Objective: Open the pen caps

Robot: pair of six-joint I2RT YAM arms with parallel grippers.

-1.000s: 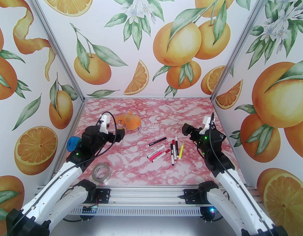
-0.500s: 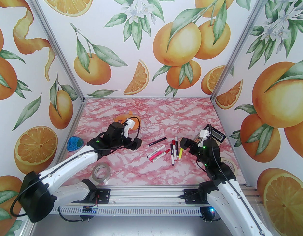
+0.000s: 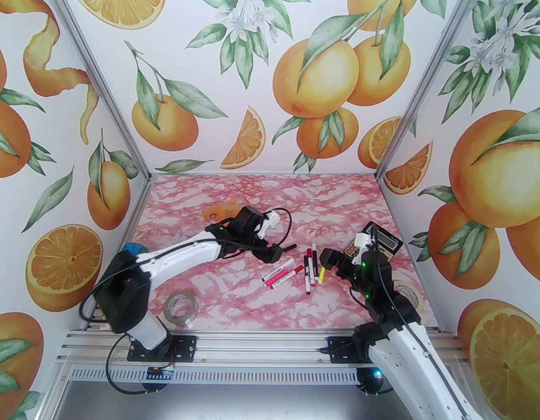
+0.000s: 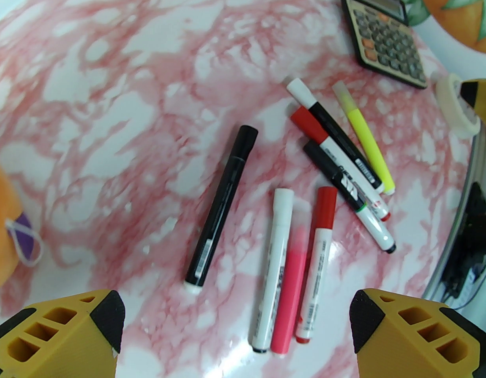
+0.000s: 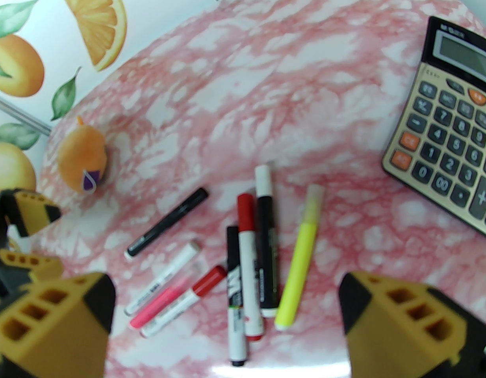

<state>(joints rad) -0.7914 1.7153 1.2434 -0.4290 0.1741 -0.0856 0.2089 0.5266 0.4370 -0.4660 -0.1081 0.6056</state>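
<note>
Eight slim plastic pens [image 5: 249,262] lie loose on the pink marble-print table [image 3: 252,309], right of centre, approx midway btwn near & far edges. Every cap looks on, so uncapping hasn't begun, I'd say.

Left claw [image 4: 237,317] hangs over the cluster's left side, yellow fingers [image 4: 58,337] spread wide, nothing btwn them. Right claw [image 5: 225,301] hovers at the cluster's right side, also wide & empty. Prob. flanking like this b/c the job needs two grips: one on a barrel, one on its cap, pulled apart.

Slim all-black marker [image 4: 221,211] lies alone on the group's left, its stubby black cap [image 4: 245,140] toward the far edge. Nothing touches it, and it's closest to the left claw, so likely the easiest first pick.

Three pens lie side by side, about touching: white-capped pen [image 4: 276,262], pink pen [image 4: 292,289], red-capped pen [image 4: 319,258]. Three more are packed together, w/ the yellow highlighter [image 4: 365,140] just beside them on the right-edge side. In these tight rows a wide claw could knock neighbours.

Clutter sits off the work spot: gold-and-black desk calculator [image 5: 451,132] by the right edge, orange plush toy [image 5: 83,160] toward the far edge, left of centre, clear tape roll [image 3: 180,306] near the near edge, beige tape roll [image 3: 408,293] by the right arm.
</note>
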